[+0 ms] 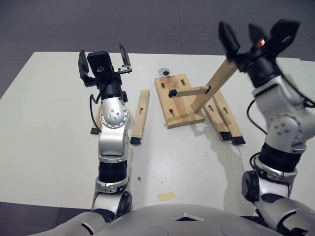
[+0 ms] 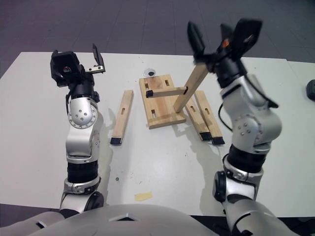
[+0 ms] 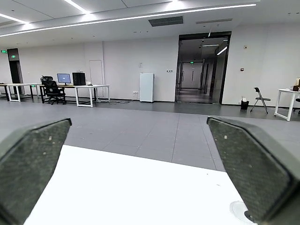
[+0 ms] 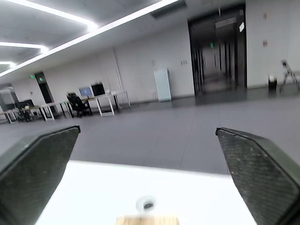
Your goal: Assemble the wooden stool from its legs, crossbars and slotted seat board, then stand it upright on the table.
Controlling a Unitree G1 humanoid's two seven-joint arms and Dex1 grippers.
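The light wooden slotted seat board point(image 1: 184, 112) lies flat near the middle of the white worktop point(image 1: 49, 123). One pale wooden leg point(image 1: 216, 83) rises from its right edge, tilted up and away to the right, and carries a short wooden crossbar with a black tip point(image 1: 189, 91) that sticks out over the board. The right gripper point(image 1: 257, 30) hangs at the top end of that leg with its fingers point(image 4: 37, 164) spread wide and nothing between them; whether it touches the wood I cannot tell.

That is the weak spot. If the leg is only loosely seated in its slot, it could tip over with no grip on it, and the crossbar's overhang would help twist it out. It would probably fall onto the two black-footed wooden legs point(image 1: 224, 120) lying just right of the board. A careless closing move could also knock it sideways.

The left gripper point(image 1: 102, 51) is raised well left of the board, fingers wide apart and empty — too far off to steady anything. A fourth wooden leg point(image 1: 140, 115) lies just left of the board.
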